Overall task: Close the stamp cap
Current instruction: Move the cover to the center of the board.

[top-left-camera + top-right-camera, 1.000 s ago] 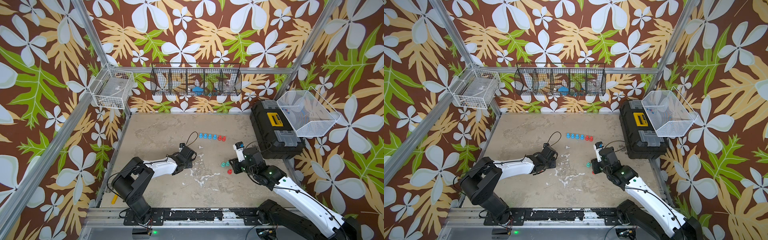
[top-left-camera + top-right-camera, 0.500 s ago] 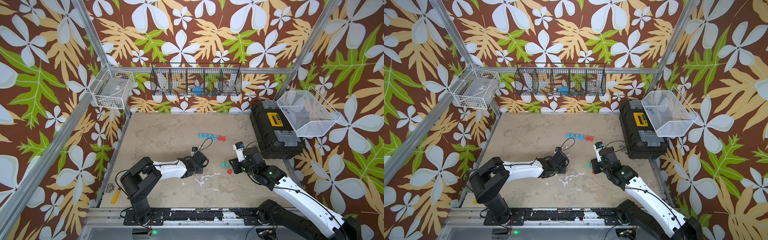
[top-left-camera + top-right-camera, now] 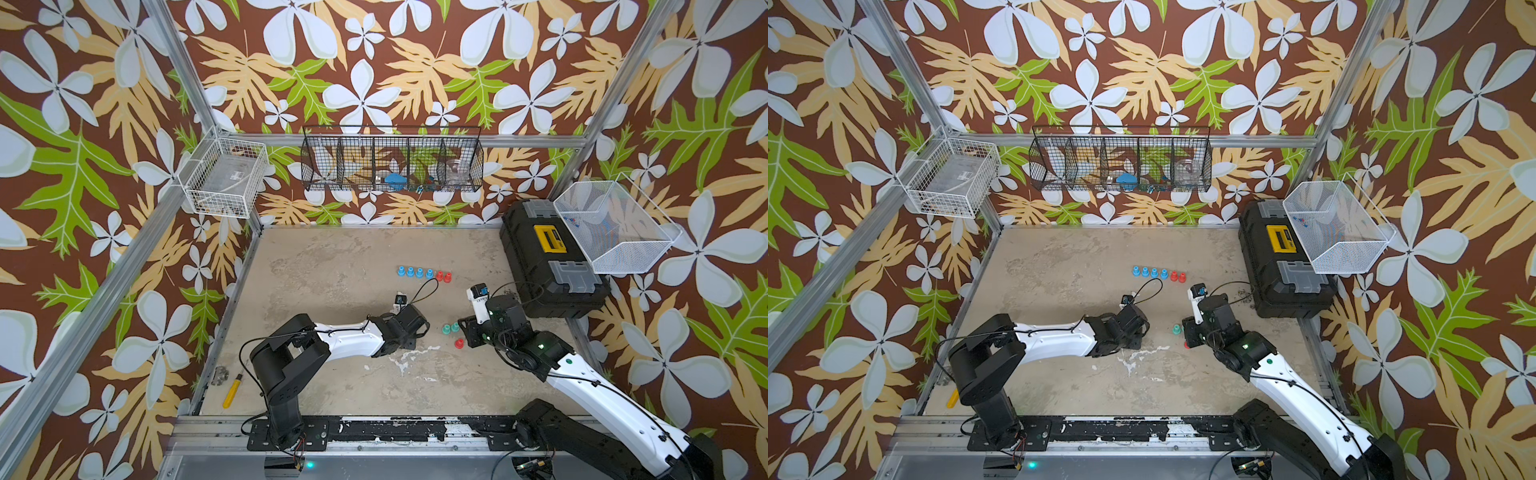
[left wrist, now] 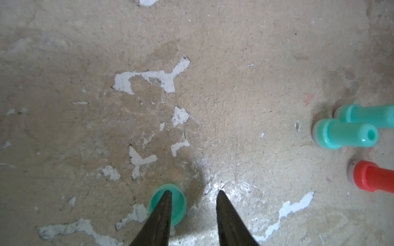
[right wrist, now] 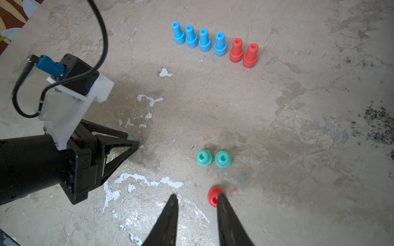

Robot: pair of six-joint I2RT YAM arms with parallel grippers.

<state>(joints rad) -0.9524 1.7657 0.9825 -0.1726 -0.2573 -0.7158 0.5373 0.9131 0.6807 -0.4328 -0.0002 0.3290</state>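
Left jaws: narrow gap, nothing between them. Green stamp cap (image 4: pixel 170 204) is on the table (image 3: pixel 332 257) near its middle, partly hidden behind one left fingertip (image 4: pixel 162 213); touching or just over it, can't tell. Two green stamps (image 5: pixel 204 158) stand side by side a bit toward the right edge, with a red stamp (image 5: pixel 213 194) near them. Right jaws: slightly parted, empty, one right fingertip (image 5: pixel 226 217) overlapping the red stamp's rim. Row of blue and red stamps (image 5: pixel 205 41) sits nearer the far edge.
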